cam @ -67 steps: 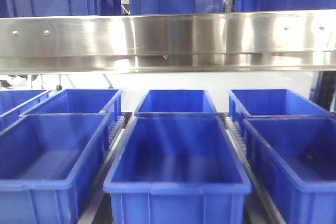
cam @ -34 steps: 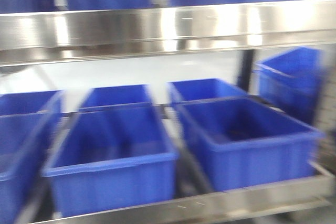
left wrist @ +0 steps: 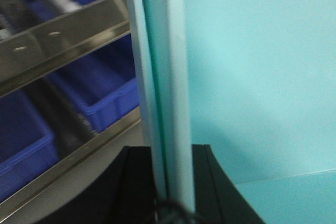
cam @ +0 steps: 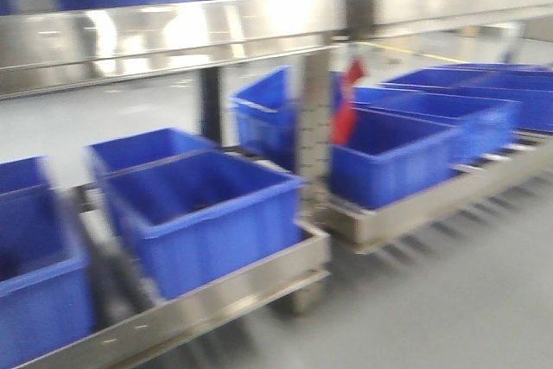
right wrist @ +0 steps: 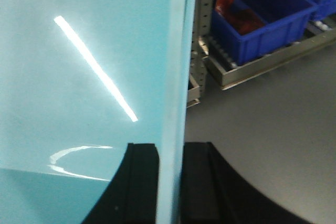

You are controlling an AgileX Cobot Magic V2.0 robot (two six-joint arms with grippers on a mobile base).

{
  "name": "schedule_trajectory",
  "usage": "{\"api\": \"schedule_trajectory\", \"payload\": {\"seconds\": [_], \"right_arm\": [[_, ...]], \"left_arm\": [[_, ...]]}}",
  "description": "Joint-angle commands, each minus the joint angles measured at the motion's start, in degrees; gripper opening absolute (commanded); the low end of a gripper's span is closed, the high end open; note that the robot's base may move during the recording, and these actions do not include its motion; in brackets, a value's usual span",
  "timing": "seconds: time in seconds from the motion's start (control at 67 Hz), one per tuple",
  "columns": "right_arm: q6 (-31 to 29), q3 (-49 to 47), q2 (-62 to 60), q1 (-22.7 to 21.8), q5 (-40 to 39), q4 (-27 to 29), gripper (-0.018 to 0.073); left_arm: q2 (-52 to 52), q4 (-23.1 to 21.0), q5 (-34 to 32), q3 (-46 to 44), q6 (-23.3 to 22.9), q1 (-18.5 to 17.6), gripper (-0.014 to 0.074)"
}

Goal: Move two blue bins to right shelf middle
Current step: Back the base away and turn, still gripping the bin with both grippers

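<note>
On cyan bin rim, left tool clamped, right tool clamped

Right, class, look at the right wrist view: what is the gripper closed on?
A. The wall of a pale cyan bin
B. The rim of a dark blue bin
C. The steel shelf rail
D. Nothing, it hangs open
A: the right gripper has a black finger on each side of the wall of the pale cyan bin, while the dark blue bin sits on the rack behind.
</note>
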Motion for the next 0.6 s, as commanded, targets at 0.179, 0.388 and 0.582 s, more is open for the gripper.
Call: {"api": "schedule_trajectory", "payload": {"seconds": [0.179, 0.388, 0.582], "right_arm": [[-0.81, -1.07, -1.13, -0.07, -4.66, -0.94, -0.0162], [-0.81, -1.07, -1.13, -0.07, -4.66, -0.94, -0.0162], [-0.81, -1.07, -1.13, -0.07, -4.66, -0.94, -0.0162]], "left_arm": [[-0.95, 0.82, -5.13, -1.14, 1.26, -0.25, -0.0111], [-0.95, 0.82, -5.13, -1.14, 1.26, -0.25, -0.0111], [-0.95, 0.82, -5.13, -1.14, 1.26, -0.25, -0.0111]]}}
